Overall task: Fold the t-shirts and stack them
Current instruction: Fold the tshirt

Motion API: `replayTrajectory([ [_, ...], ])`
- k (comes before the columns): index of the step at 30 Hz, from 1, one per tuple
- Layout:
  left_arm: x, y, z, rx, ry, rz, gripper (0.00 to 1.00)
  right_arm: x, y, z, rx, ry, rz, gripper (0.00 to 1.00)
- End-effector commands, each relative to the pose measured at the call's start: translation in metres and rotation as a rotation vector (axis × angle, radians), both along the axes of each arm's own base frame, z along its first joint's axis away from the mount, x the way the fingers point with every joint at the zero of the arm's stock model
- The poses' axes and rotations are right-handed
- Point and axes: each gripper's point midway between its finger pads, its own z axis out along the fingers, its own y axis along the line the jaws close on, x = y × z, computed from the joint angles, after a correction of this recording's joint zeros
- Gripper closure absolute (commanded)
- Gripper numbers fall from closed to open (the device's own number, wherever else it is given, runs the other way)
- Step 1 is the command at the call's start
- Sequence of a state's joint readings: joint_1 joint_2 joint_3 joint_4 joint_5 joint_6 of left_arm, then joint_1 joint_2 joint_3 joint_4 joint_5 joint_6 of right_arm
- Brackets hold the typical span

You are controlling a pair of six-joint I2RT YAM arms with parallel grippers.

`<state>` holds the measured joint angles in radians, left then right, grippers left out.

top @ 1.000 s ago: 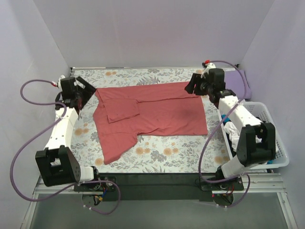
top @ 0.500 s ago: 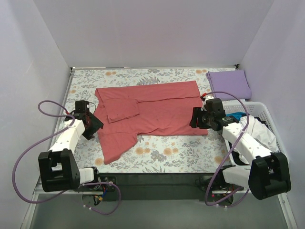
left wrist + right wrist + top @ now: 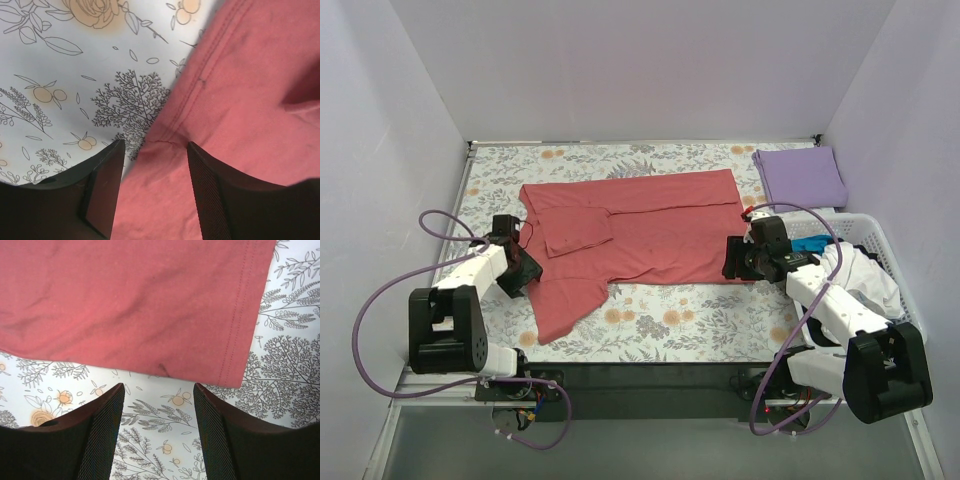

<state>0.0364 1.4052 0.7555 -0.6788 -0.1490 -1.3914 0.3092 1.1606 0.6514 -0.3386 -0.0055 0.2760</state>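
Swung in from the far corners, the left gripper (image 3: 152,150) and right gripper (image 3: 157,390) now hover spread open, empty, over edges of the salmon t-shirt (image 3: 650,230), ready to pinch.

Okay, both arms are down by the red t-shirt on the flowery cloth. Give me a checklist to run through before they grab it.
1. Left gripper open: ok.
2. Right gripper open: ok.
3. Salmon-red cloth t-shirt edge between the left jaws: ok, its seamed edge runs into the gap.
4. T-shirt hem between the right jaws: not ok. Only floral-print table cloth shows there, and the hem corner lies just past the tips.
5. Folded lavender-purple t-shirt apart from the red one: ok, at the far right corner.
6. White slatted plastic basket off the red t-shirt: ok, it sits to the right.
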Motion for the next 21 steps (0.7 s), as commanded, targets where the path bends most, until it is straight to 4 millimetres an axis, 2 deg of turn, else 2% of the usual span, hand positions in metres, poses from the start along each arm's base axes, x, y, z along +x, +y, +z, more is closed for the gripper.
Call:
replayTrajectory([
  [1,0.001,0.009,-0.008,0.051,-0.016,0.011,0.49,0.002,-0.010,-0.004,-0.051,-0.021,-0.021,0.36],
  [3,-0.002,0.010,-0.013,0.056,-0.010,0.005,0.50,0.001,-0.014,-0.008,-0.071,-0.013,-0.034,0.36],
  [7,0.004,0.009,-0.017,0.052,-0.038,-0.014,0.51,-0.001,-0.019,-0.015,-0.097,0.003,-0.051,0.36],
  [9,0.002,0.007,-0.020,0.051,-0.030,-0.023,0.56,-0.001,-0.023,-0.018,-0.112,0.009,-0.067,0.36],
  [10,0.001,0.008,-0.021,0.053,-0.023,-0.021,0.65,-0.002,-0.025,-0.019,-0.120,0.014,-0.075,0.36],
  [12,0.000,0.008,-0.022,0.056,-0.020,-0.024,0.77,-0.002,-0.031,-0.021,-0.142,0.019,-0.101,0.36],
  [13,0.000,0.008,-0.021,0.058,-0.023,-0.026,0.91,-0.002,-0.033,-0.021,-0.147,0.021,-0.109,0.37],
  [14,0.001,0.009,-0.020,0.059,-0.026,-0.022,0.98,-0.002,-0.035,-0.021,-0.154,0.024,-0.116,0.37],
  [21,0.004,0.014,-0.013,0.089,-0.046,-0.009,1.00,0.004,-0.050,-0.023,-0.202,0.044,-0.177,0.40],
])
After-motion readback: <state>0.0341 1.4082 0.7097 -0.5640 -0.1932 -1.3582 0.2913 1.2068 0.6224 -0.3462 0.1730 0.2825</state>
